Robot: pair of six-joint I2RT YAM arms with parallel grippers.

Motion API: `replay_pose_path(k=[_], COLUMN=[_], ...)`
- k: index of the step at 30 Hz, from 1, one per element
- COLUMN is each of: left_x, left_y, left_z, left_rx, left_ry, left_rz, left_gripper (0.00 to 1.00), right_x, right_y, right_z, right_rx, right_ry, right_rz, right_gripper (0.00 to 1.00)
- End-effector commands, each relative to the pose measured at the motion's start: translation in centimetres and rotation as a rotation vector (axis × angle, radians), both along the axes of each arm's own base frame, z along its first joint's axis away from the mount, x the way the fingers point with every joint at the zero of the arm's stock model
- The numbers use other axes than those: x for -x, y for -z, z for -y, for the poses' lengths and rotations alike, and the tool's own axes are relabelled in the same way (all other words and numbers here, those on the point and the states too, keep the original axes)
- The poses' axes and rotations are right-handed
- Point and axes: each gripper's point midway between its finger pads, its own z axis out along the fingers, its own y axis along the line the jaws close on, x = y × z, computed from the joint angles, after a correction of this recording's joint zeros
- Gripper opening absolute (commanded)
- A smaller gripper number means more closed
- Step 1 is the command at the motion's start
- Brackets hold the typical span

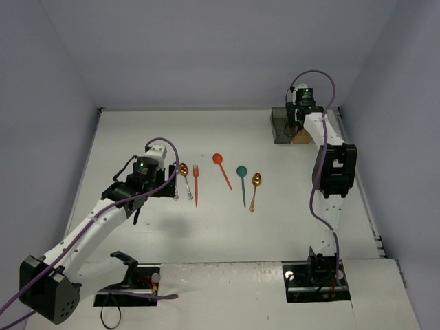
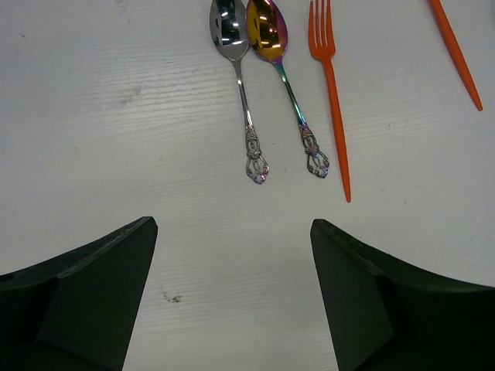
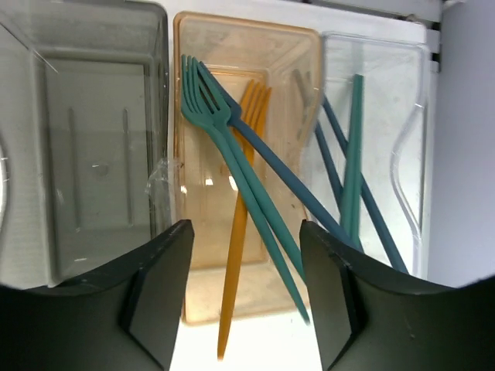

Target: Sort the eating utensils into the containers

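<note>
Above the orange-tan bin [image 3: 203, 224] the right gripper [image 3: 246, 232] hangs open, and the left gripper [image 2: 232, 224] is open too

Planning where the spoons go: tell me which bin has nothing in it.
The dark grey bin, leftmost in the right wrist view, looks empty; the orange-tan bin holds forks and the clear bin holds chopsticks.
</note>
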Motion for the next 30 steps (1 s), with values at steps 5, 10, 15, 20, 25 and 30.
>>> replay_pose_path(k=[5, 10, 15, 20, 25, 30], left_x=[-0.9, -0.8, -1.7, -4.4, -6.8, -8.7], left_y=[-1.8, -1.4, -1.1, 0.1, 2.2, 5.4], left_z=[1.4, 2.4, 4.3, 7.5, 10.1, 11.3], left_rx=[0.069, 0.118, 0.157, 0.151, 0.154, 0.12], left_ry=[0.03, 0.031, 0.02, 0.017, -0.001, -0.04], left_rz=[0.066, 0.033, -0.002, -0.048, -0.124, -0.2], left_gripper=[0.78, 0.78, 0.77, 0.76, 0.71, 0.62], right_x=[4.4, 9.4, 13.8, 18.6, 21.9, 24.5], right_y=[-15.0, -15.0, -16.2, -14.9, -14.3, -13.4], right_z=[-5.6, -8.9, -8.9, -8.4, -8.9, -9.6], right_rx=[-0.111, -0.256, -0.344, -0.393, -0.453, -0.514], right_ry=[0.014, 0.016, 0.072, 0.091, 0.059, 0.026], right_rz=[0.292, 0.287, 0.325, 0.315, 0.31, 0.297], right_gripper=[0.57, 0.58, 0.62, 0.64, 0.64, 0.65])
